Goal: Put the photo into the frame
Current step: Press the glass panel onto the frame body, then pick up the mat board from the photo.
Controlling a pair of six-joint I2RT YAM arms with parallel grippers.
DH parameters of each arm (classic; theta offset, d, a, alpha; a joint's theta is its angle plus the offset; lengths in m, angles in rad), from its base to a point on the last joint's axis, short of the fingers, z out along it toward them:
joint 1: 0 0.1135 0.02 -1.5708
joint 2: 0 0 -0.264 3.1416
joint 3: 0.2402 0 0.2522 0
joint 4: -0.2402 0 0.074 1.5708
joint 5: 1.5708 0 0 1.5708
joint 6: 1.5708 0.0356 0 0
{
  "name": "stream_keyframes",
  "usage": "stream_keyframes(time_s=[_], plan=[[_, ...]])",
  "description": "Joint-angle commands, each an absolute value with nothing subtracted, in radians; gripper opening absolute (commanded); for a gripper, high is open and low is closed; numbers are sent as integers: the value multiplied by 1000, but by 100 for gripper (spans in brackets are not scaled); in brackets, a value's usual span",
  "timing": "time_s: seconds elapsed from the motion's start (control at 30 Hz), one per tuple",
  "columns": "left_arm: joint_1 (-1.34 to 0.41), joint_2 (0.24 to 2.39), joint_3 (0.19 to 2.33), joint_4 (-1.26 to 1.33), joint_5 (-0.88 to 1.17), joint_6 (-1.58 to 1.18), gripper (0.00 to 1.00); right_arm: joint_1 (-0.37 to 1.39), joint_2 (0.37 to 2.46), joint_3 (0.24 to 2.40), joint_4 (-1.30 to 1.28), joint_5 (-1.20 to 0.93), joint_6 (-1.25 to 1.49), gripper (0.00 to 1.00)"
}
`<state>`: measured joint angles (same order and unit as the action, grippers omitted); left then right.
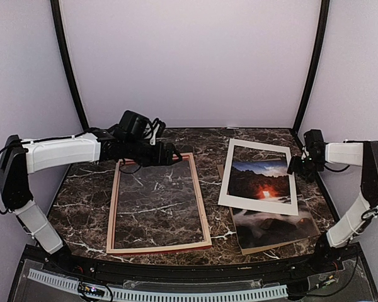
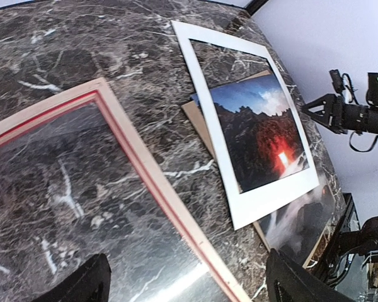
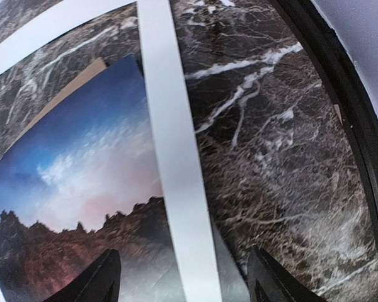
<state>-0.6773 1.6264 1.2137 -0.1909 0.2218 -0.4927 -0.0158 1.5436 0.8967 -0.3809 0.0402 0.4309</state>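
photo point(image 1: 264, 182) partly under white mat point(image 1: 258, 207), board point(image 2: 198, 124) mostly hidden

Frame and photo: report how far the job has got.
Done: the frame lies back-up on the table. In hand: nothing; the left gripper hangs open over the frame, the right gripper open over the white mat. Left: the photo lies under that mat, outside the frame, and has to go in.

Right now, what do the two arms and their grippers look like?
The left arm and right arm have white shells, black joints and thin black cables. The left gripper and right gripper are black, behind bulky black wrist housings.
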Motion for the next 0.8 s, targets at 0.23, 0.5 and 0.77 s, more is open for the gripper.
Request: stream_keyframes(time_s=[0.23, 0.5, 0.77], plan=[[-788, 1893, 1450, -152, 303, -476, 89, -87, 1795, 1073, -286, 16, 386, 63], [-826, 2061, 1599, -142, 313, -468, 89, -91, 1844, 1103, -276, -45, 379, 52], [-832, 2111, 1628, -129, 297, -465, 89, -114, 1807, 1037, -248, -80, 377, 24]])
